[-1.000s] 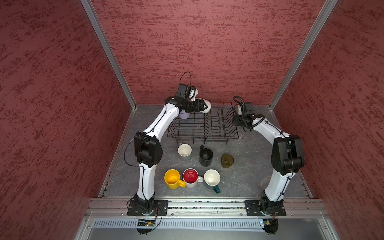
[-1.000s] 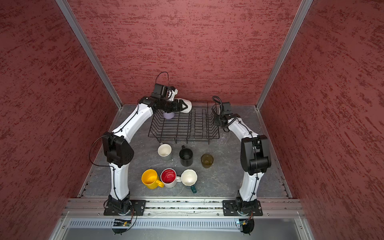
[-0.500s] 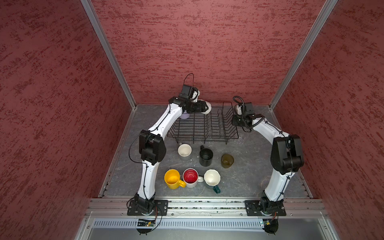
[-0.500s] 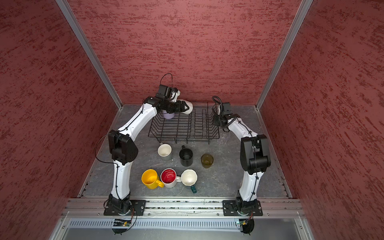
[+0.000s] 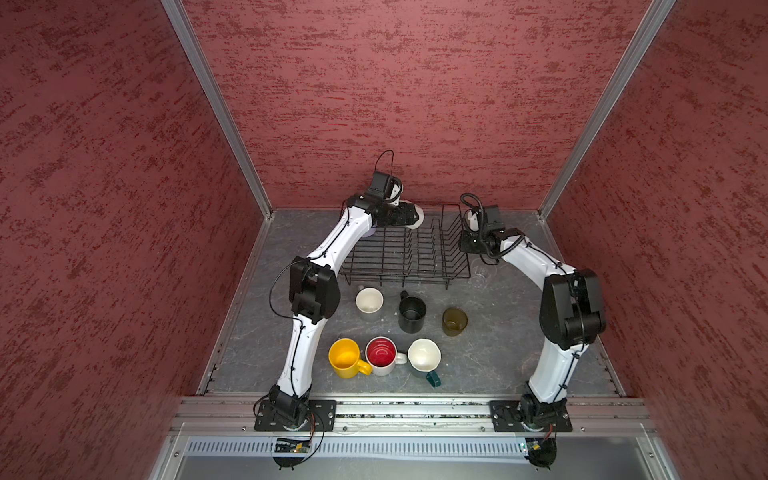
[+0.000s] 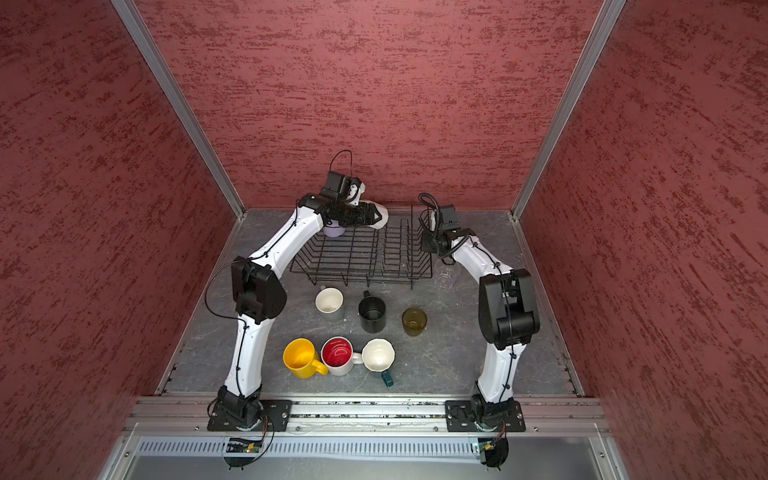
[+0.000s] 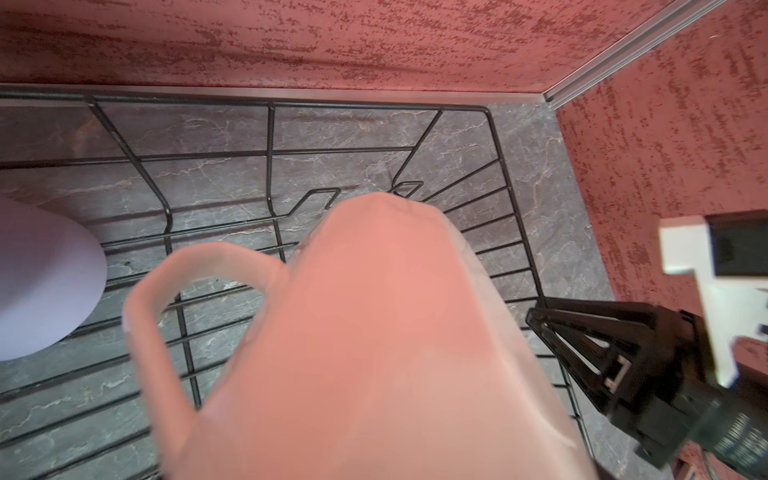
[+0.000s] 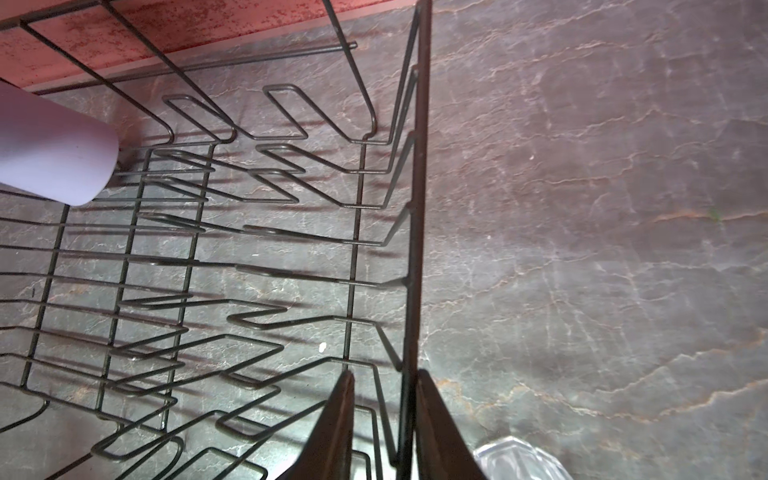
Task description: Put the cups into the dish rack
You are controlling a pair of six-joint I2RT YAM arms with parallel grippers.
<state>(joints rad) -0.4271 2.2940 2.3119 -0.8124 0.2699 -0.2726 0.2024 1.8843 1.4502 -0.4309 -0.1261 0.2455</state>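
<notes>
The black wire dish rack (image 5: 415, 276) sits far centre, with a lavender cup (image 6: 333, 230) in its far left corner and a white faceted mug (image 5: 417, 216) in the air above its far rim, tipped on its side. A clear glass (image 5: 482, 274) stands just off its near right corner; nearer, left to right, stand a grey cup (image 5: 369, 300), a black mug (image 5: 412, 312) and an amber glass (image 5: 454, 321). Nearest, packed in a row, stand a yellow mug (image 5: 345, 357), a red-lined white mug (image 5: 381, 353) and a white-lined dark teal mug (image 5: 424, 355).

Likely a robot lab cell: red textured panels (image 5: 395, 91) in aluminium framing (image 5: 216, 104) — arm bases (image 5: 295, 415) bolted to a rail (image 5: 415, 411).
</notes>
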